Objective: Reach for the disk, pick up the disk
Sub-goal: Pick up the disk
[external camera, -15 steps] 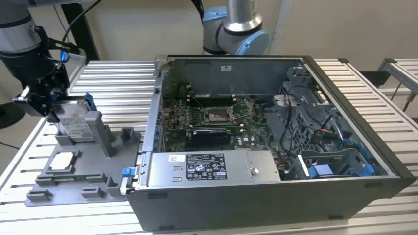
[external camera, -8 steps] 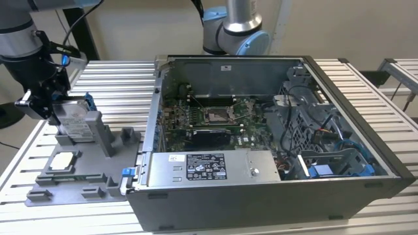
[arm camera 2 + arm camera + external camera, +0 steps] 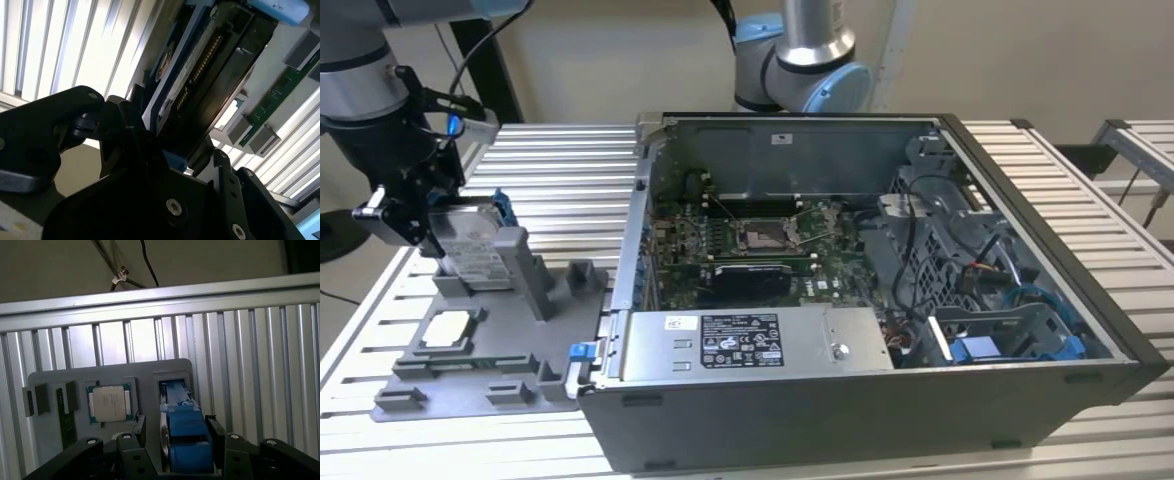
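Observation:
In the exterior view, the disk [image 3: 470,243], a silver-grey drive with a white label in a blue carrier, stands on edge in a slot of the grey fixture [image 3: 507,375] at the exterior view's left. My gripper [image 3: 424,210] is down over its upper end, one finger on each side. In the first wrist view the blue carrier [image 3: 185,436] lies between the two black fingers [image 3: 139,426]. One finger is against the carrier, and a narrow gap shows at the other. In the second wrist view the disk [image 3: 192,75] runs away from the black gripper body.
A small square silver chip [image 3: 109,404] sits in the fixture beside the disk's slot. An open computer case [image 3: 854,290] stands close at the exterior view's right of the fixture. A second robot arm [image 3: 801,50] rises behind the case. The table top is ribbed metal.

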Robot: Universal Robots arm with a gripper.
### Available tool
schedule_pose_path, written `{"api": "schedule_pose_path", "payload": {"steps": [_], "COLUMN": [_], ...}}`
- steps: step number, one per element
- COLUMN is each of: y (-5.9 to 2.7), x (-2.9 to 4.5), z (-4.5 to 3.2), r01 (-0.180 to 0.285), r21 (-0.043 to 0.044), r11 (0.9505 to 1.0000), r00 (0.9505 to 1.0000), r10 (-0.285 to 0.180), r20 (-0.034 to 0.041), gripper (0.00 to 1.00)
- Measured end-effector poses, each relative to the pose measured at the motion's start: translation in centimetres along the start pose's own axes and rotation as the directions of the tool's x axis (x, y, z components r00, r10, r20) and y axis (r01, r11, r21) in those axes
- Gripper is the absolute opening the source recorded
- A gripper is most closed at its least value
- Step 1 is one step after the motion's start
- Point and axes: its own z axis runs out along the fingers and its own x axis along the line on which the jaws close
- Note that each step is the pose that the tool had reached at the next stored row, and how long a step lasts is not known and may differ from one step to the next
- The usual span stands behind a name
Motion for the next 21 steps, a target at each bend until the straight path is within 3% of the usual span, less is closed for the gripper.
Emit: {"api": "schedule_pose_path", "payload": {"steps": [7,8,21], "y": [0.0,0.0,0.0], "x": [0.0,0.0,0.0], "z": [0.02,0.02,0.05], "r01": [0.0,0.0,0.0], "r21": [0.0,0.0,-0.0001], "r11": [1.0,1.0,1.0], "r00": [1.0,1.0,1.0], "r10": [0.0,0.0,0.0], "r20": [0.0,0.0,0.0], "gripper": [1.0,0.0,0.0]}}
